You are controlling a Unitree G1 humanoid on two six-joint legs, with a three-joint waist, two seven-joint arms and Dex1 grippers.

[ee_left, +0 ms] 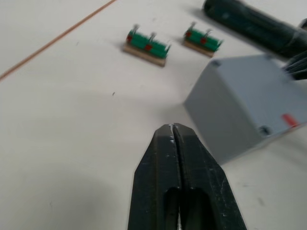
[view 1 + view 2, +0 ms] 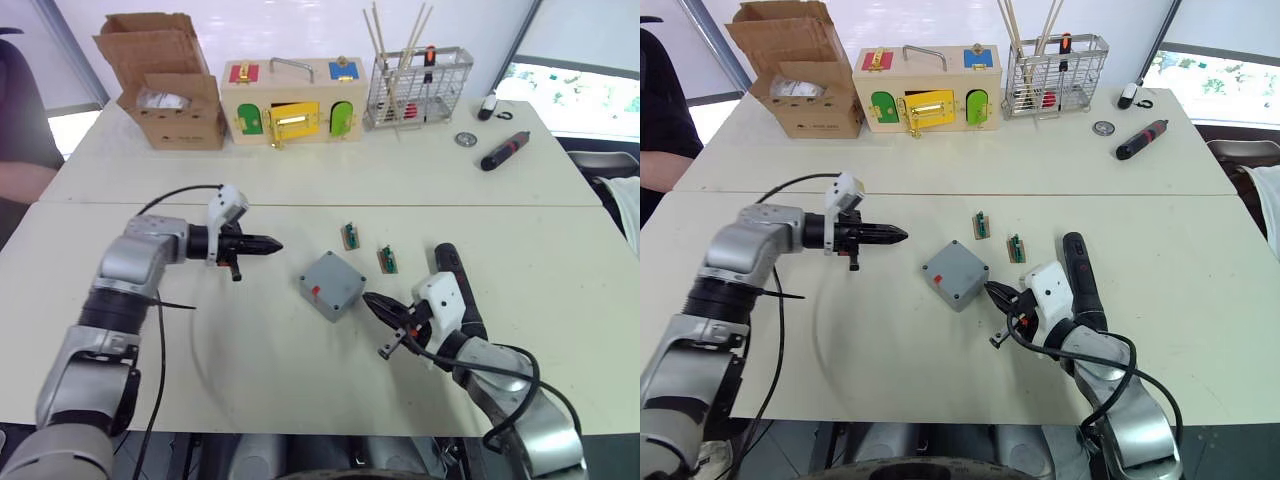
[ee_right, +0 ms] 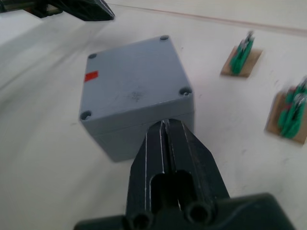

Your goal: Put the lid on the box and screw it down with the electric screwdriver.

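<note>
The grey box [image 2: 331,284] sits mid-table, turned cornerwise. Its upward face [image 3: 135,79] has a screw hole in each corner and a small red mark, and a seam runs just below it, so the lid looks seated on the box; I cannot make it out as a separate piece. My right gripper [image 2: 369,299] is shut and empty, its tip [image 3: 164,123] right at the box's near edge. The electric screwdriver [image 2: 452,275], a thick black cylinder, lies on the table beside my right wrist. My left gripper [image 2: 274,244] is shut and empty, a short way left of the box.
Two small green terminal blocks [image 2: 350,236] [image 2: 387,259] lie just behind the box. Along the back stand a cardboard carton [image 2: 170,85], a wooden latch box [image 2: 290,100] and a wire basket [image 2: 417,88]. A small black-and-red screwdriver [image 2: 505,150] lies far right. A person [image 2: 660,120] sits at the far left.
</note>
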